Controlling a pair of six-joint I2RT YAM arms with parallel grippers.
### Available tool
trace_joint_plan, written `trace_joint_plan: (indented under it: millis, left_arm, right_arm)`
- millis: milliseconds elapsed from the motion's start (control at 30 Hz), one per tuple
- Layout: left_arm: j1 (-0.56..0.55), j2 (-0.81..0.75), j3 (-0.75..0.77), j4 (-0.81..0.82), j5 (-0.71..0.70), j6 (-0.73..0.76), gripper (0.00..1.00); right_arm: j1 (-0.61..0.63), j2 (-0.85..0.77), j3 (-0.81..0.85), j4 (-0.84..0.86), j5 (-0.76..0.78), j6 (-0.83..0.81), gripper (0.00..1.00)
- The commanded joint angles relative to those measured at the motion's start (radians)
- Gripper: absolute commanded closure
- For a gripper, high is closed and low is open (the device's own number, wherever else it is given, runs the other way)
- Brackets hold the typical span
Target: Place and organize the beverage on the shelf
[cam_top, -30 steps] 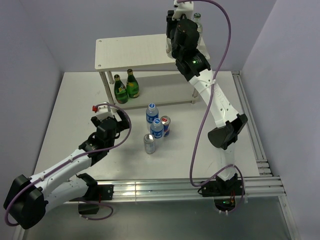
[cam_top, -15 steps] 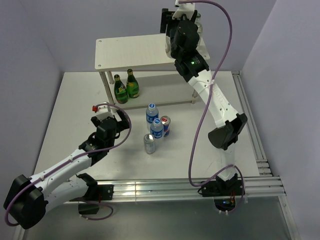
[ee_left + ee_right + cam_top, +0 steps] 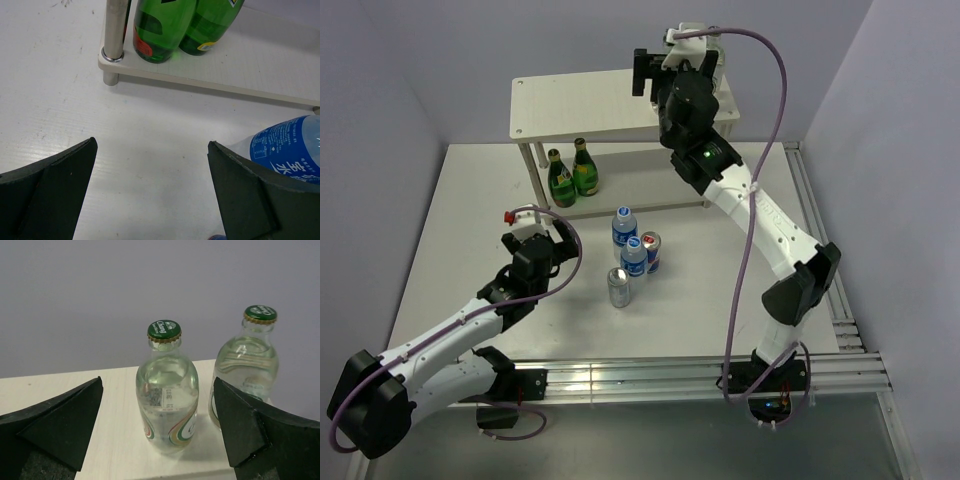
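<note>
- The right gripper (image 3: 157, 387) has its fingers spread wide and grasps nothing. A clear glass bottle (image 3: 167, 400) with a green cap stands upright in the gap between them, apart from both pads.
- A second clear bottle (image 3: 247, 372) stands just beside the first, further to the right. Both are on the top board of the shelf (image 3: 580, 100), near its right end.
- The left gripper (image 3: 151, 147) is likewise released and empty. It hangs low over the table (image 3: 470, 220), pointing at the shelf's lower board.
- A blue-labelled water bottle (image 3: 287, 147) stands close by its right finger; whether they touch I cannot tell.
- Two green bottles (image 3: 165, 27) stand side by side at the left end of the lower board, next to a leg.
- On the table in front of the shelf, unplaced, stand two water bottles (image 3: 624, 226), a red-and-blue can (image 3: 651, 250) and a silver can (image 3: 618, 287).
- Judged step: the clear bottle is set down and let go, so this placement is ending.
- The next move calls for the right arm to back straight off, tipping neither bottle, and then fetch a drink from the table.
</note>
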Motion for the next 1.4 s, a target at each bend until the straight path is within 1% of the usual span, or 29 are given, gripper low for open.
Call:
trace_joint_plan:
  millis: [0, 33, 67, 133, 167, 200, 233, 267, 333, 367, 433, 467, 533, 600, 667, 767, 900, 1133, 1367]
  left_arm:
    - [0.004, -0.023, -0.001, 0.013, 0.001, 0.006, 0.01]
    - [0.004, -0.023, -0.001, 0.013, 0.0, 0.006, 0.01]
    - [0.005, -0.025, -0.001, 0.013, 0.0, 0.005, 0.01]
    - [0.005, -0.025, 0.001, 0.011, -0.004, 0.003, 0.01]
    - [0.004, -0.026, -0.001, 0.011, -0.005, 0.003, 0.01]
    - [0.004, -0.026, -0.001, 0.01, -0.005, 0.001, 0.01]
    - [0.004, -0.029, -0.002, 0.011, -0.001, -0.002, 0.01]
    - [0.004, -0.031, -0.004, 0.011, 0.004, -0.002, 0.01]
    - [0.005, -0.032, -0.006, 0.014, 0.015, -0.002, 0.0]
    - [0.004, -0.032, -0.006, 0.013, 0.015, -0.003, 0.01]
    - [0.004, -0.034, -0.006, 0.008, 0.015, -0.003, 0.01]
    - [0.004, -0.035, -0.007, 0.008, 0.016, -0.003, 0.01]
    - [0.005, -0.043, -0.009, 0.013, 0.019, -0.003, 0.01]
    - [0.005, -0.045, -0.009, 0.011, 0.019, -0.005, 0.01]
    - [0.005, -0.048, -0.009, 0.007, 0.013, -0.006, 0.01]
    - [0.005, -0.055, -0.012, 0.003, 0.012, -0.008, 0.01]
    - [0.005, -0.06, -0.018, -0.004, 0.006, -0.011, 0.01]
    - [0.005, -0.069, -0.024, -0.01, 0.0, -0.014, 0.01]
    - [0.005, -0.065, -0.022, -0.01, 0.003, -0.012, 0.01]
  right_arm:
    - [0.026, -0.106, -0.039, 0.092, 0.063, -0.007, 0.02]
    - [0.044, -0.12, -0.055, 0.097, 0.077, -0.009, 0.02]
    - [0.056, -0.137, -0.107, 0.107, 0.1, -0.007, 0.02]
    - [0.085, -0.215, -0.192, 0.117, 0.161, 0.002, 0.02]
    - [0.127, -0.29, -0.312, 0.141, 0.184, 0.025, 0.02]
    - [0.148, -0.334, -0.385, 0.153, 0.197, 0.04, 0.03]
    - [0.173, -0.379, -0.46, 0.163, 0.197, 0.06, 0.03]
    - [0.217, -0.469, -0.611, 0.184, 0.192, 0.106, 0.04]
    - [0.263, -0.554, -0.75, 0.183, 0.151, 0.173, 0.05]
    - [0.302, -0.623, -0.869, 0.17, 0.137, 0.238, 0.05]
    - [0.346, -0.677, -0.972, 0.161, 0.114, 0.289, 0.05]
    - [0.368, -0.704, -1.043, 0.131, 0.102, 0.336, 0.05]
    - [0.426, -0.714, -1.104, 0.094, 0.106, 0.373, 0.06]
    - [0.486, -0.701, -1.131, 0.034, 0.126, 0.428, 0.06]
    - [0.51, -0.695, -1.166, 0.0, 0.138, 0.493, 0.06]
    - [0.523, -0.695, -1.221, 0.017, 0.105, 0.551, 0.06]
    - [0.524, -0.666, -1.234, 0.025, 0.1, 0.58, 0.06]
    - [0.523, -0.563, -1.214, 0.046, 0.069, 0.613, 0.06]
    - [0.523, -0.488, -1.206, 0.054, 0.086, 0.616, 0.06]
